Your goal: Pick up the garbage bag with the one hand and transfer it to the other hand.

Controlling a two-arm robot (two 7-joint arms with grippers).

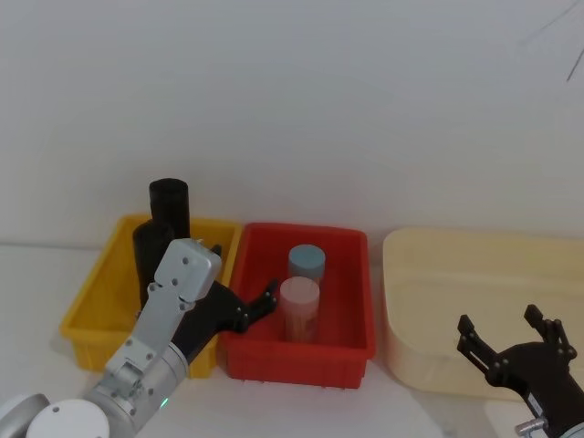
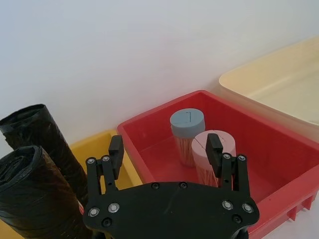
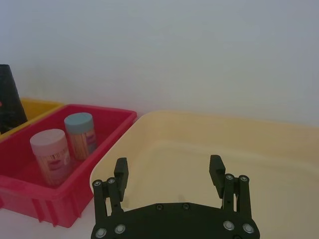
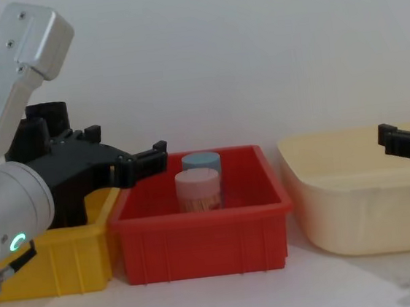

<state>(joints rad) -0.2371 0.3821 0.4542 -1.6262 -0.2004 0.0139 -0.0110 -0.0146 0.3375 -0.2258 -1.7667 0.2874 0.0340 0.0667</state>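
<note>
Garbage bag [image 1: 168, 205] stands upright in the yellow bin [image 1: 87, 308], just left of the one hand [image 1: 243, 271], whose fingers gape toward the red bin [image 1: 301, 230]; the other hand [image 1: 499, 319], likewise spread, hangs well apart on the right

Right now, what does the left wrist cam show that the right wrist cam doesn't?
Left wrist: the open left gripper, plus the front garbage bag roll and rear garbage bag roll standing in the yellow bin. Right wrist: the open right gripper over the cream tub's bare inside. Both: the red bin holding the blue-lidded jar and pink-lidded jar, some yellow bin, part of the tub; right wrist catches one roll at its edge.
</note>
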